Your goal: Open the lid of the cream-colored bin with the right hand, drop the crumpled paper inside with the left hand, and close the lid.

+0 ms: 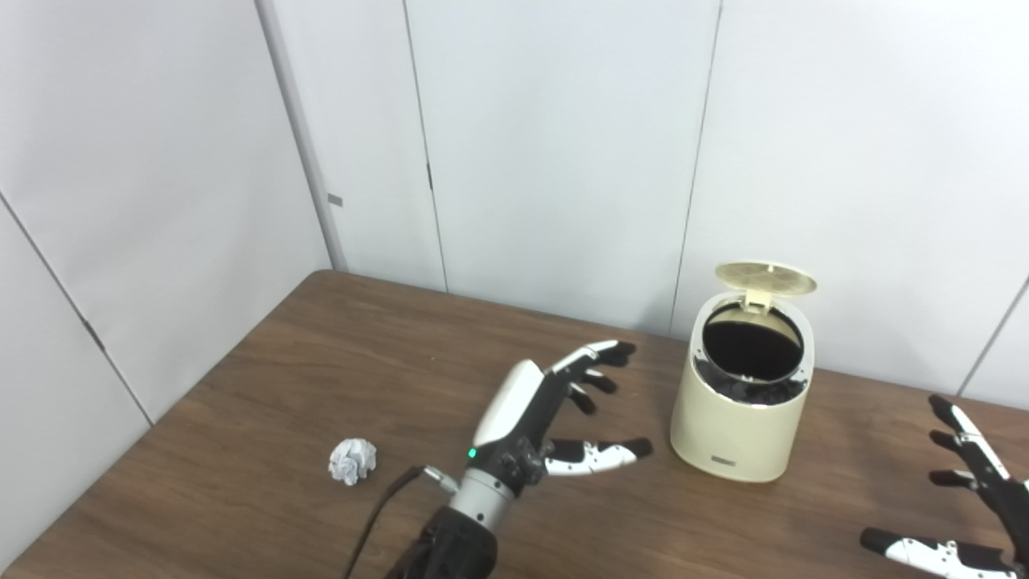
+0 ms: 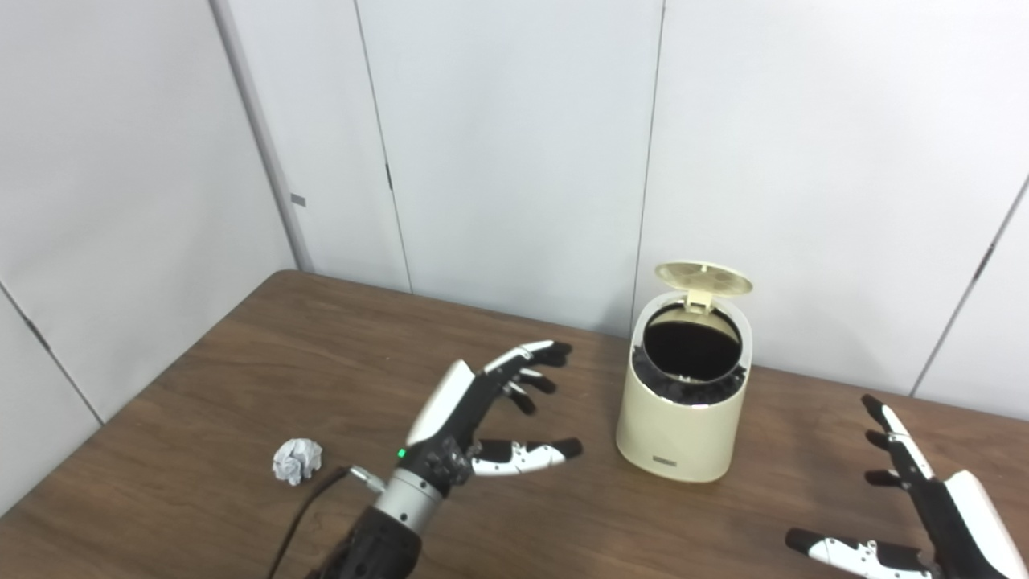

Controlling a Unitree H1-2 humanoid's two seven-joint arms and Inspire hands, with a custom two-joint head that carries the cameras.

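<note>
Left eye view: we see the lid [image 1: 765,278] up on the cream bin [image 1: 744,402], far right, ready for the drop.
Paper: crumpled ball [image 1: 352,461] on the table [image 1: 321,362], near left, untouched.
Left hand [image 1: 547,418]: we note fingers spread, empty, between paper and bin.
Right hand [image 2: 924,507]: spread, empty, clear of the bin, we judge so the mouth stays free.

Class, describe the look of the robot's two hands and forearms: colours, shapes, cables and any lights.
The left hand has a white shell back, black fingers with white segments, a green light, a silver wrist collar, a black forearm and a black cable. The right hand matches: white back, black-and-white fingers.
</note>
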